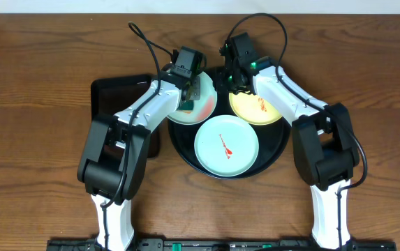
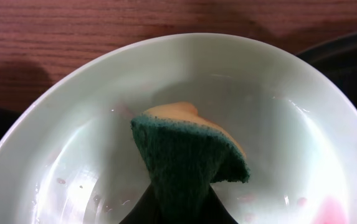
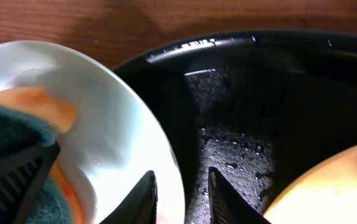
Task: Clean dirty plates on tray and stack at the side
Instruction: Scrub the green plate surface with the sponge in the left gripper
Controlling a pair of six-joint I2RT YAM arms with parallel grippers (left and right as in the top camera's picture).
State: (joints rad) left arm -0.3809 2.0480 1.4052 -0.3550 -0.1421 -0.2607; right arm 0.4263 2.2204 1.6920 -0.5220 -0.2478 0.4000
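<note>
The round black tray (image 1: 278,150) holds three plates. A light blue plate (image 1: 186,117) lies at its left edge, with pink smears and droplets showing in the left wrist view (image 2: 290,124). My left gripper (image 1: 194,94) is shut on a green and yellow sponge (image 2: 187,155) that presses on this plate. My right gripper (image 1: 233,85) straddles that plate's rim (image 3: 116,118), with its fingers (image 3: 181,193) not yet closed on it. A second light blue plate (image 1: 238,157) with a red smear lies at the front. A pale yellow plate (image 1: 245,108) with a red smear lies at the right.
A smaller rectangular black tray (image 1: 119,97) sits left of the round tray, partly under my left arm. The wet tray floor (image 3: 259,74) and the yellow plate's edge (image 3: 334,186) lie right of my right fingers. Brown wooden table lies all around.
</note>
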